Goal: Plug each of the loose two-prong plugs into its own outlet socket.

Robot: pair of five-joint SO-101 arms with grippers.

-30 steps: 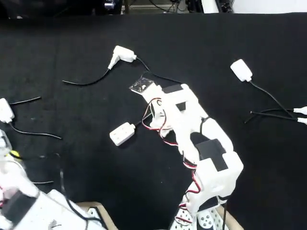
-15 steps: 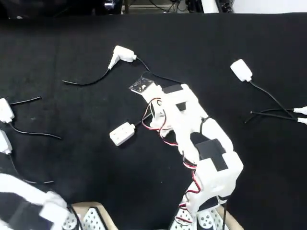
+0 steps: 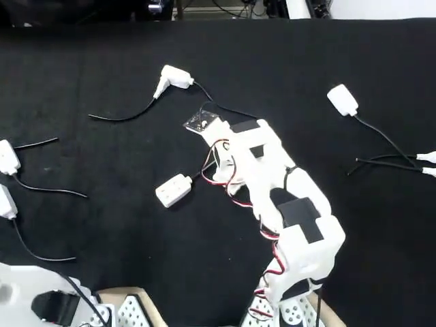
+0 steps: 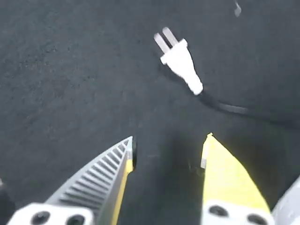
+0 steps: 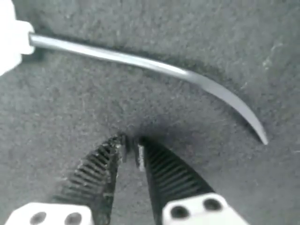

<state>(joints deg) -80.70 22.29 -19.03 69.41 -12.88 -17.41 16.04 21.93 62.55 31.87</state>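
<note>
A white two-prong plug point(image 4: 180, 61) on a black cable lies flat on the black mat, a short way beyond my open left gripper point(image 4: 168, 138), which holds nothing. From above, a white block with a cable lies at the left edge, and my left arm point(image 3: 41, 303) is low in the near-left corner. My right gripper point(image 5: 130, 144) is shut and empty, its tips on the mat just short of a black cable point(image 5: 140, 63). In the high view it point(image 3: 201, 122) sits mid-table between an angled white plug point(image 3: 174, 77) and a white outlet socket point(image 3: 174, 190).
Another white block point(image 3: 8, 158) with a cable lies at the left edge, and one more point(image 3: 343, 99) at the far right. Two small plugs point(image 3: 429, 163) lie by the right edge. Loose black cables point(image 3: 122, 117) curl across the mat. The right arm point(image 3: 286, 204) spans the middle.
My left arm has drawn back toward the near-left corner, uncovering a white block and its cable at the left edge. The right arm has stayed put.
</note>
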